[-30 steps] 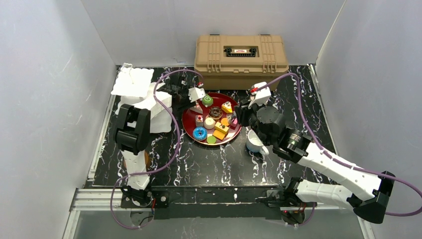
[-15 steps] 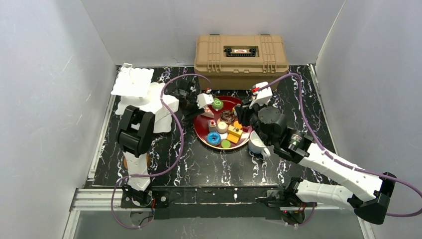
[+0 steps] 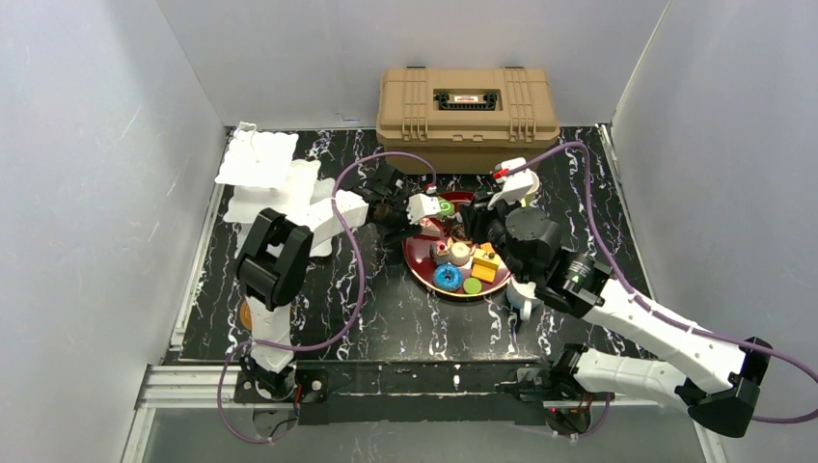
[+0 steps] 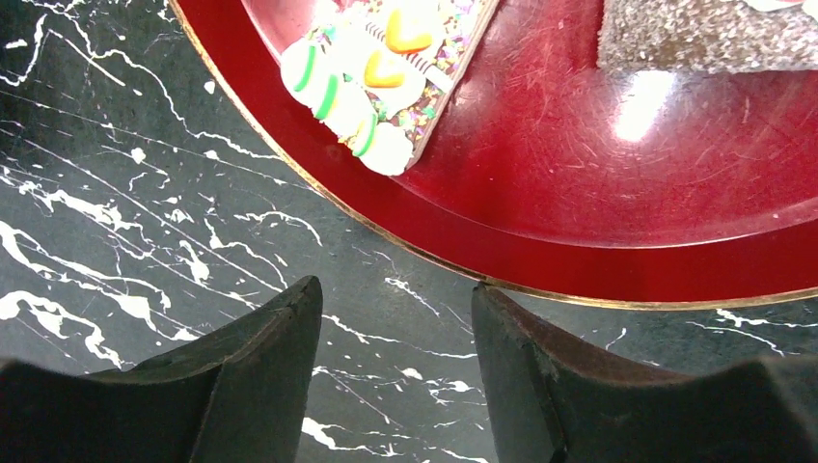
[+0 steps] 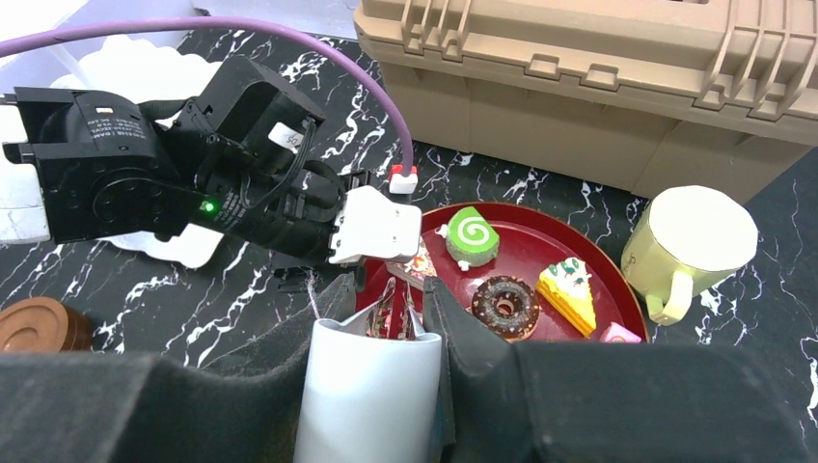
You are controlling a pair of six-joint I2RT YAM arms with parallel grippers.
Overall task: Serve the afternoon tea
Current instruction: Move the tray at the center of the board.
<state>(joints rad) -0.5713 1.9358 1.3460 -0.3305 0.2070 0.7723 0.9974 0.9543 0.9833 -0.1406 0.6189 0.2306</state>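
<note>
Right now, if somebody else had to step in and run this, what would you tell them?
Left gripper: jaws open, empty, over the table beside the red tray.
Right gripper: jaws shut on a white object I can't identify, high above the tray.
Pastries sit on the tray; yellow mug beside it; white mug under the right arm.
Stand holds no pastries, coaster bare.
Done: nothing served. Left: likely pastries onto stand, mugs onto coasters.

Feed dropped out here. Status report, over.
Left gripper open, empty, just off dark red tray rim. Right gripper high above tray, grip unclear. Pastries on tray. Cream mug close beside it.
</note>
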